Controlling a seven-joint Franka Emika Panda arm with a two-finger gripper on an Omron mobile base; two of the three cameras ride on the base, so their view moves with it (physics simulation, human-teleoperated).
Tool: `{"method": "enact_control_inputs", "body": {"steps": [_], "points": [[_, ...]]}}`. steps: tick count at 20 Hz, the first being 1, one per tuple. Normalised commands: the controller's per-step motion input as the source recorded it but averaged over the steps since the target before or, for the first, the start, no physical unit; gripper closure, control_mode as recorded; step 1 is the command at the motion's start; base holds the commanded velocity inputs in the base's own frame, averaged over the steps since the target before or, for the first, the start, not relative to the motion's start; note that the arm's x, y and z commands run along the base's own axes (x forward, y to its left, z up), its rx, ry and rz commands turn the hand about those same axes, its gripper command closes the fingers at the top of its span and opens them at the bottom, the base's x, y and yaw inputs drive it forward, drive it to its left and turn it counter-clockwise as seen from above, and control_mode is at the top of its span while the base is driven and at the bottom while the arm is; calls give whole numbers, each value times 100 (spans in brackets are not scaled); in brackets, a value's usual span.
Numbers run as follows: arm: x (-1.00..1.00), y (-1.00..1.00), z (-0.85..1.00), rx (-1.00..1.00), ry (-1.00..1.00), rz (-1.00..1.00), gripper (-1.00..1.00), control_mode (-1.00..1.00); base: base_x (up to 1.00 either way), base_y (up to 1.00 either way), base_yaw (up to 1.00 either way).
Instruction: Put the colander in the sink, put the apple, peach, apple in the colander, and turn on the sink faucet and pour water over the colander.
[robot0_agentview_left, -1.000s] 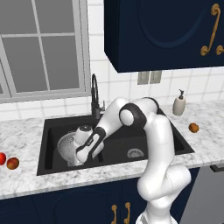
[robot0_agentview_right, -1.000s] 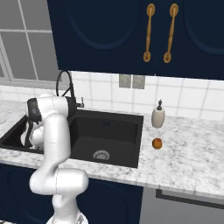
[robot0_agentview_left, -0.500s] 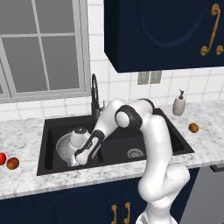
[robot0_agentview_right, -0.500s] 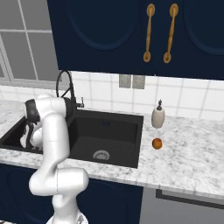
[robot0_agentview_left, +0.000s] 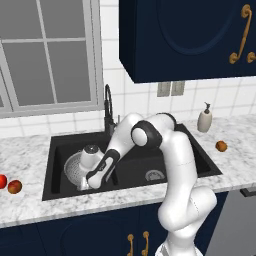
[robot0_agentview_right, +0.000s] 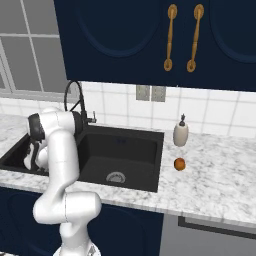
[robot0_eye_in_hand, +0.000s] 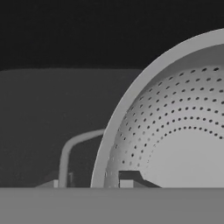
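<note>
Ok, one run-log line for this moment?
gripper: open around colander rim | colander: in sink left basin | fruit: on counter | faucet: no water

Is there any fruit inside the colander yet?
No. In the hand view the colander has a bare perforated inside, and the peach lies on the counter right of the sink.

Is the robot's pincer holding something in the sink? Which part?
No. The pincer is open around the colander's rim, one fingertip inside and one outside.
</note>
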Motion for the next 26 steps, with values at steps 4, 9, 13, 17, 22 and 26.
{"method": "enact_control_inputs", "body": {"steps": [4, 9, 13, 17, 22, 26], "points": [[32, -42, 4, 2, 0, -10, 100, -100, 0, 0, 0], [0, -43, 0, 0, 0, -11, 100, -100, 0, 0, 0], [0, -28, 0, 0, 0, -16, 100, -100, 0, 0, 0], [0, -13, 0, 0, 0, -8, -100, -100, 0, 0, 0], [-34, 0, 0, 0, 5, -3, -100, -100, 0, 0, 0], [-37, 0, 20, 0, 6, -7, -100, -100, 0, 0, 0]]}}
